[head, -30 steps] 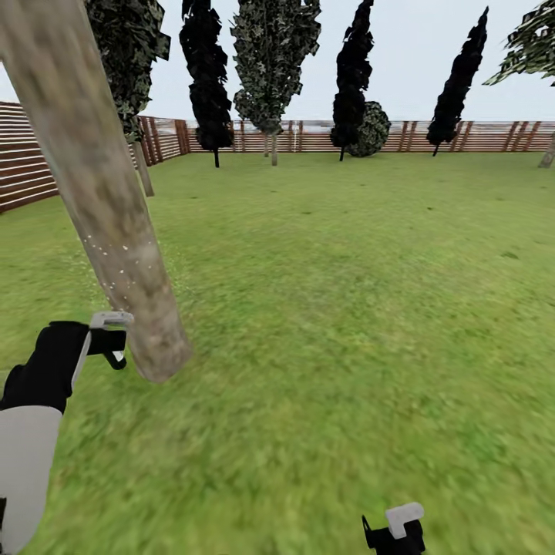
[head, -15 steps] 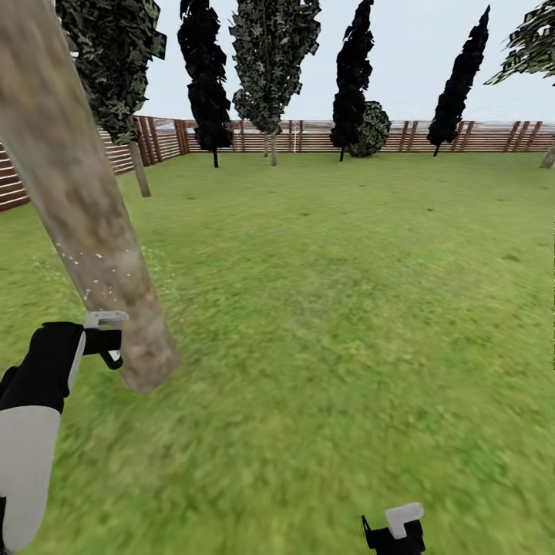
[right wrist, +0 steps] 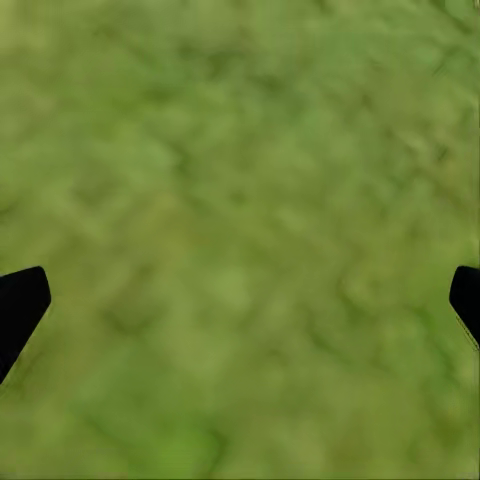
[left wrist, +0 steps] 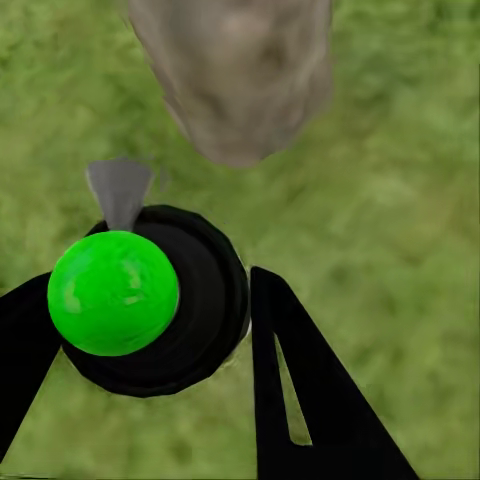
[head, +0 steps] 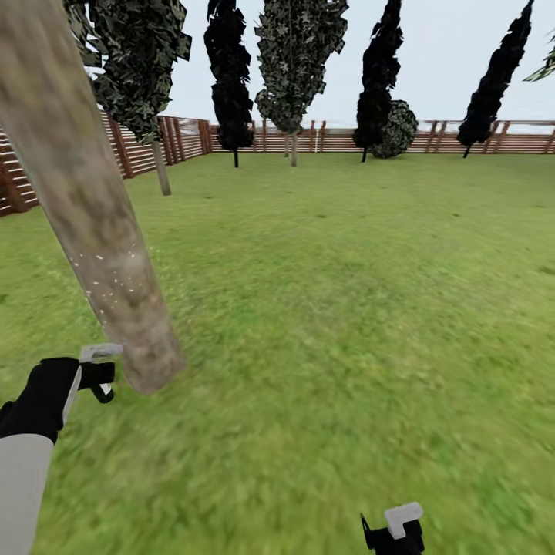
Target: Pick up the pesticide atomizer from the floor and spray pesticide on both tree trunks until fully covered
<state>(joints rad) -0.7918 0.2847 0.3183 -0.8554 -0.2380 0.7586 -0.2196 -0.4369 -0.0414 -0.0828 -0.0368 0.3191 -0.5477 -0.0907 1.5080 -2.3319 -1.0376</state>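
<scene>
A thick pale grey-brown tree trunk [head: 92, 223] leans across the left of the head view, with fine white specks low on it. My left gripper [head: 96, 375] sits just left of the trunk's base, shut on the pesticide atomizer [head: 100, 354]. In the left wrist view the atomizer [left wrist: 150, 300] is a round black bottle with a bright green top. Its grey nozzle points at the tree trunk [left wrist: 235, 70], and the gripper [left wrist: 150, 315] has a black finger on each side of it. My right gripper [head: 393, 532] is low at the picture's edge. The right wrist view has this gripper [right wrist: 240, 300] open over grass.
Green lawn [head: 347, 308] stretches ahead to a brown slat fence [head: 339, 140]. A patchy-leaved tree [head: 142, 69] stands back left, another [head: 297, 62] near the fence. Black cone-shaped trees [head: 231, 77] and a round bush [head: 397, 127] line the far side.
The camera has turned a little, shifting the background right. My left gripper with the atomizer has dropped lower, closer to the trunk's base. The right gripper has not moved.
</scene>
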